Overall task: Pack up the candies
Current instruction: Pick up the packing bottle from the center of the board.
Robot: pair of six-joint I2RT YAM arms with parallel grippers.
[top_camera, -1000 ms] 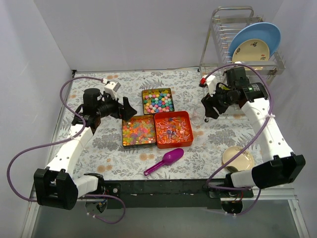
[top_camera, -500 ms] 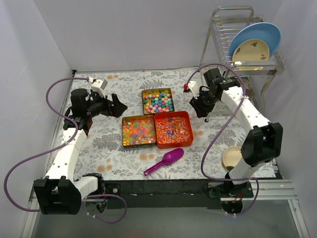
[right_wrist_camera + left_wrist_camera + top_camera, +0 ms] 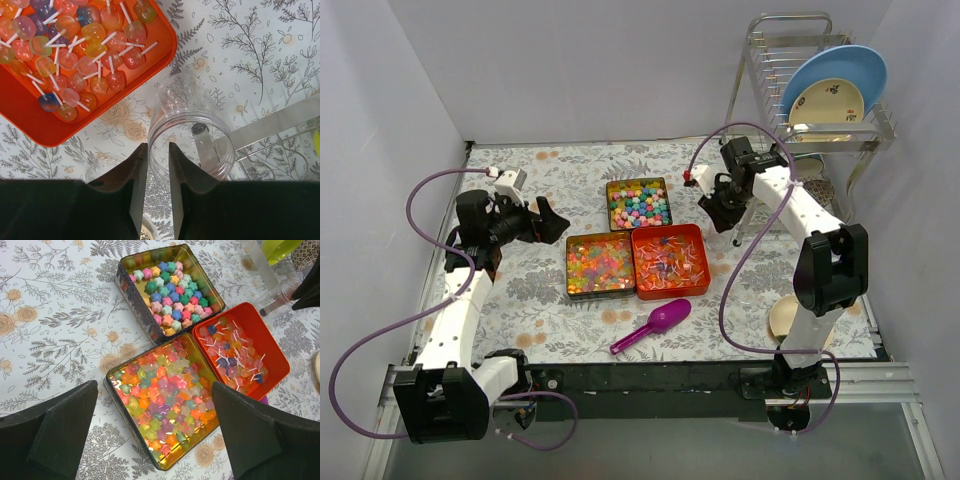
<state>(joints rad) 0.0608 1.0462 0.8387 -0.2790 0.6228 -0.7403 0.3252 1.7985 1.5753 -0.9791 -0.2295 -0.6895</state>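
right jaws, nearly shut, seem to pinch the clear jar (image 3: 185,100) by its rim; carry it upright toward candies (image 3: 75,60) ahead-left. left jaws gape, empty.

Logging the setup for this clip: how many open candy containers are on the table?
3, none apparently hidden: far gold tin of pastel star candies; near gold tin of translucent star candies, closer to the arms; orange tray of lollipops, right beside that tin.

tins (image 3: 150,259): shiny metal | jar (image 3: 182,100): clear plastic | scoop (image 3: 658,322): smooth plastic | candies (image 3: 165,400): glossy
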